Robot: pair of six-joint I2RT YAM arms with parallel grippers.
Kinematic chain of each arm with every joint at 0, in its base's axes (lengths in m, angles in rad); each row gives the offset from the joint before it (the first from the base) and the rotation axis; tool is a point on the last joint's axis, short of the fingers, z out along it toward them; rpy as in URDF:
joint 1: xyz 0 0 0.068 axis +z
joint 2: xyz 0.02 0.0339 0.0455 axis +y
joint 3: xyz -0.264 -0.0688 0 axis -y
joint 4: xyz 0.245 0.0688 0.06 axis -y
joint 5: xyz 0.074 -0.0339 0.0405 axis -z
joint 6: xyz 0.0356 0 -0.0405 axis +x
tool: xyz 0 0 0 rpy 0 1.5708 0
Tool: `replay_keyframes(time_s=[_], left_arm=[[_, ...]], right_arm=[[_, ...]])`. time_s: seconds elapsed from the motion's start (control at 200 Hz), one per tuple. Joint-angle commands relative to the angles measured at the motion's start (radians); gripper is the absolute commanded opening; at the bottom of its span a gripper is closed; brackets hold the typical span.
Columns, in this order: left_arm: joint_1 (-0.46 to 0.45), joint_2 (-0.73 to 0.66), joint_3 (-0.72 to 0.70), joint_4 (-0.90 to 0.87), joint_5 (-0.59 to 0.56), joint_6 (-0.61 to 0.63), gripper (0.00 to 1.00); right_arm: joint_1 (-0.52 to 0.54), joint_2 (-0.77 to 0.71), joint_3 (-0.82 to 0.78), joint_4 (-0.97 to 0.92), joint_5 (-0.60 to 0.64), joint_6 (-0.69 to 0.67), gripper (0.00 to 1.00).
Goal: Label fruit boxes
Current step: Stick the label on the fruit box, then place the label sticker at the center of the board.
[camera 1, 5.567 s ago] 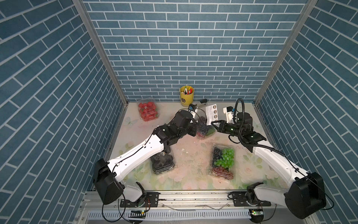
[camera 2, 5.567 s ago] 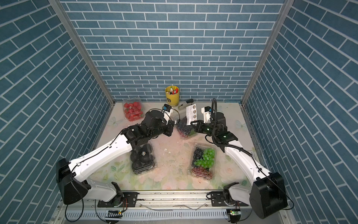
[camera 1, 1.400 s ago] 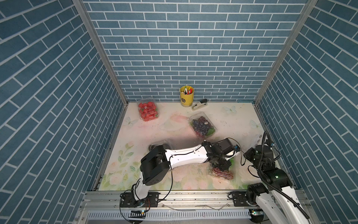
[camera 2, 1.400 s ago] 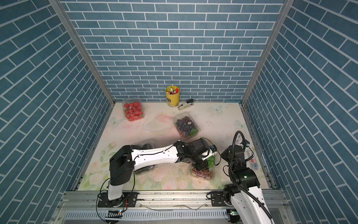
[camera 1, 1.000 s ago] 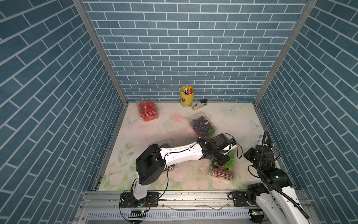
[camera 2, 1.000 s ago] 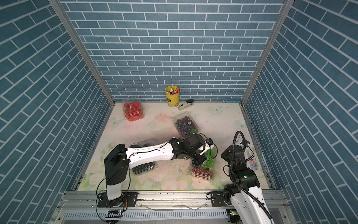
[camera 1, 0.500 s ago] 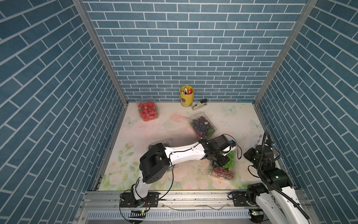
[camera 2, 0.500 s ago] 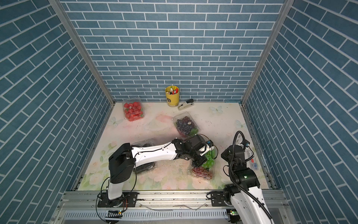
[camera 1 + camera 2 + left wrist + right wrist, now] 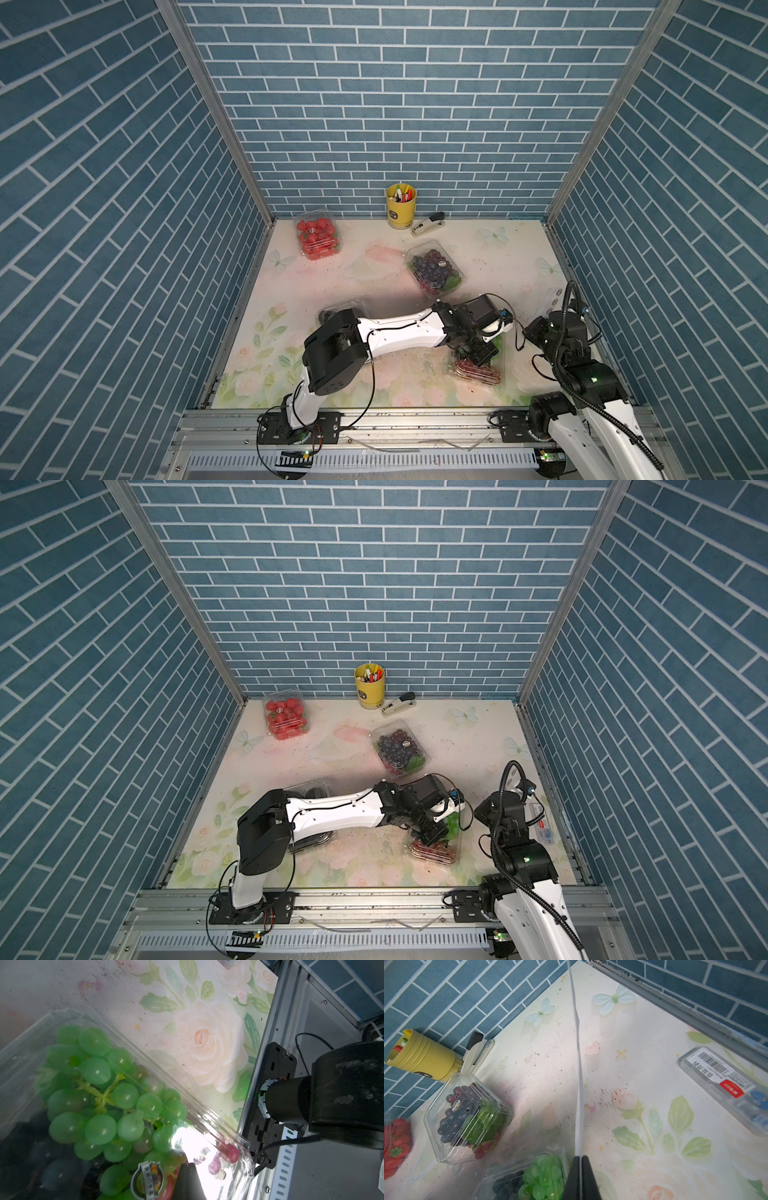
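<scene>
The mixed green, dark and red grape fruit box (image 9: pixel 478 368) (image 9: pixel 436 848) sits front right, a round sticker (image 9: pixel 148 1178) on its clear lid. My left gripper (image 9: pixel 188 1164) (image 9: pixel 478 353) is shut, its tips on that lid beside the sticker, holding nothing. To the right of this box my right gripper (image 9: pixel 579 1159) is shut on the white sticker sheet (image 9: pixel 578 1084), which shows edge-on. The dark purple grape box (image 9: pixel 434 268) (image 9: pixel 467 1113) lies mid-table. The strawberry box (image 9: pixel 316 233) stands back left. The black fruit box (image 9: pixel 332 311) is mostly hidden under my left arm.
A yellow pen cup (image 9: pixel 401 205) and a stapler (image 9: pixel 428 224) stand against the back wall. A clear plastic case (image 9: pixel 724 1086) (image 9: pixel 540 820) with a barcode label lies by the right rail. Blue brick walls close three sides.
Several seconds ago both grippers were at the dark purple grape box; now the left is on the mixed grape box. Over the last second it only shifted slightly. The right arm stayed still.
</scene>
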Motion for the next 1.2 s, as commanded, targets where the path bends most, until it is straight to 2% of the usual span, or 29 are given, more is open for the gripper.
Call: replay_keyframes(time_s=[0.0,0.065,0.18,0.28,0.325,0.46,0.74,0.82,0.925,1.02,1.09,1.19], left_arm=[[0.019,-0.054,-0.053,-0.027,-0.049,0.0,0.0],[0.031,-0.102,-0.082,0.001,-0.059,-0.009,0.0],[0.049,-0.188,-0.127,0.039,-0.064,-0.01,0.06],[0.077,-0.265,-0.172,0.062,-0.08,-0.02,0.16],[0.095,-0.298,-0.195,0.072,-0.08,-0.024,0.17],[0.155,-0.411,-0.279,0.106,-0.136,-0.028,0.3],[0.342,-0.668,-0.507,0.168,-0.32,-0.082,0.81],[0.382,-0.741,-0.566,0.178,-0.42,-0.085,0.99],[0.446,-0.81,-0.614,0.166,-0.516,-0.101,1.0],[0.508,-0.844,-0.628,0.129,-0.621,-0.137,1.0],[0.552,-0.859,-0.64,0.113,-0.709,-0.164,1.0],[0.619,-0.871,-0.661,0.119,-0.808,-0.18,1.0]], right_arm=[[-0.005,0.0,-0.02,0.008,-0.021,0.015,0.0],[-0.005,0.026,-0.02,0.04,-0.042,0.006,0.0],[-0.005,0.088,-0.021,0.126,-0.077,-0.003,0.01],[-0.007,0.17,-0.012,0.226,-0.1,-0.017,0.02],[-0.007,0.217,-0.003,0.275,-0.109,-0.025,0.02],[-0.018,0.402,0.034,0.432,-0.167,-0.05,0.03],[-0.08,0.799,0.137,0.753,-0.389,-0.033,0.05],[-0.099,0.892,0.178,0.798,-0.438,-0.033,0.12],[-0.131,0.987,0.219,0.799,-0.505,-0.026,0.33],[-0.146,1.015,0.221,0.77,-0.487,-0.028,0.54],[-0.149,1.008,0.213,0.726,-0.45,-0.038,0.65],[-0.152,0.974,0.207,0.655,-0.382,-0.072,0.74]])
